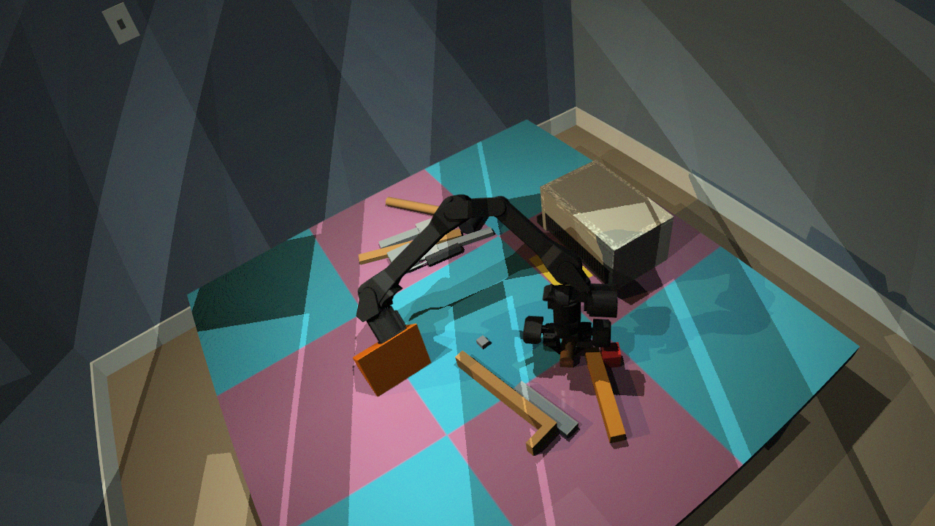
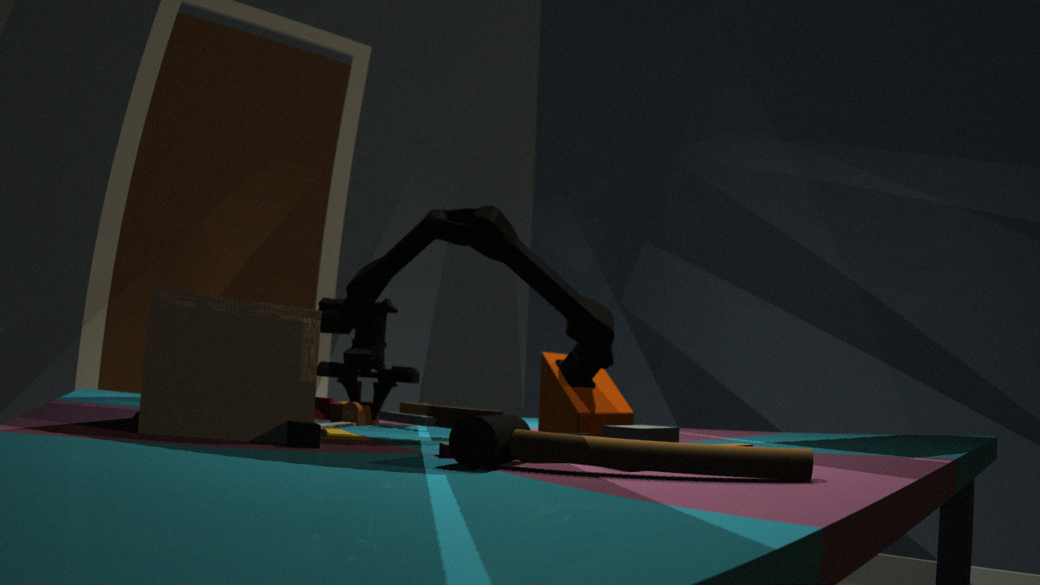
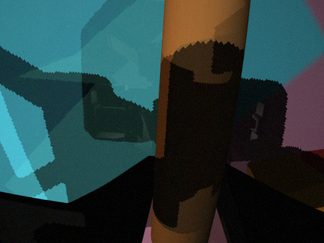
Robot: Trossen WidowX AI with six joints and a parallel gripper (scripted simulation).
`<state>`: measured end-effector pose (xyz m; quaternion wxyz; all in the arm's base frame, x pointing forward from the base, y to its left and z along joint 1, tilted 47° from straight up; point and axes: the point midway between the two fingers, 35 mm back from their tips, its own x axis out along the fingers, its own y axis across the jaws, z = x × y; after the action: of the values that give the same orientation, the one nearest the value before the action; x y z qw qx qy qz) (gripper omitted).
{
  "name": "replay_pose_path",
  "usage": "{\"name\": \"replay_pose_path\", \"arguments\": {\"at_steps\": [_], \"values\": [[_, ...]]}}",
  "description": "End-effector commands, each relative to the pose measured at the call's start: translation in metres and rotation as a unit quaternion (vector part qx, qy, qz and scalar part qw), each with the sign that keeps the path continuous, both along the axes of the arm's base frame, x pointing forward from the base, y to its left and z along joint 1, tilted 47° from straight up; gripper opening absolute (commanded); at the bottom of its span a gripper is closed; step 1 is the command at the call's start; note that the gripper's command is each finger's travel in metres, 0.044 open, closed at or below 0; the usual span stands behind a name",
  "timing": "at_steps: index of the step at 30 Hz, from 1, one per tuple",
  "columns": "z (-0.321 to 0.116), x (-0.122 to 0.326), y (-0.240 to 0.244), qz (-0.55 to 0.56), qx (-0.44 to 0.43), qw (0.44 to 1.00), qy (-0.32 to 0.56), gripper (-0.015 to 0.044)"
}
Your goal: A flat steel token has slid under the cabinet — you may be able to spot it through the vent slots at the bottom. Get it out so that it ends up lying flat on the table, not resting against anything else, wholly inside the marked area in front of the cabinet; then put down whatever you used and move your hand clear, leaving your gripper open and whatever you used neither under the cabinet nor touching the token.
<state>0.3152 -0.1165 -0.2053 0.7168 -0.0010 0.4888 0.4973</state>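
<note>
Pink and cyan patches cover the table (image 1: 399,451) (image 2: 218,501); from above, the pincer (image 1: 567,353) (image 2: 366,416) (image 3: 183,166) hangs before the cabinet (image 1: 578,225) (image 2: 228,367), the yellow marked area (image 1: 543,267) (image 2: 340,431) behind it, toward the cabinet. The steel token is visible from above. From the side, the pincer hangs low, probably keeping its tool level. At the wrist, its fingers clamp a round wooden handle (image 3: 206,23), presumably for reach.

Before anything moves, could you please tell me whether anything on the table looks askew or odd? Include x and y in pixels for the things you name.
No damage or spill stands out. The L-shaped stick (image 1: 506,390) lies close alongside the grey bar (image 1: 550,410), slanting across the table rather than neatly stowed, which looks untidy.
</note>
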Motion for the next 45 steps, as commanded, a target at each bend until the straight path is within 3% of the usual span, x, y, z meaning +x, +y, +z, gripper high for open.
{"name": "replay_pose_path", "arguments": {"at_steps": [1, 24, 40, 45], "values": [[-0.002, -0.005, -0.006, -0.003, 0.001, 1.000, -0.002, 0.0000], [-0.028, -0.039, -0.030, -0.003, -0.001, 1.000, -0.001, 0.0000], [-0.012, -0.035, -0.042, -0.001, -0.001, 1.000, 0.001, 0.0420], [0.031, -0.038, -0.086, -0.003, -0.003, 1.000, 0.000, 0.0440]]}}
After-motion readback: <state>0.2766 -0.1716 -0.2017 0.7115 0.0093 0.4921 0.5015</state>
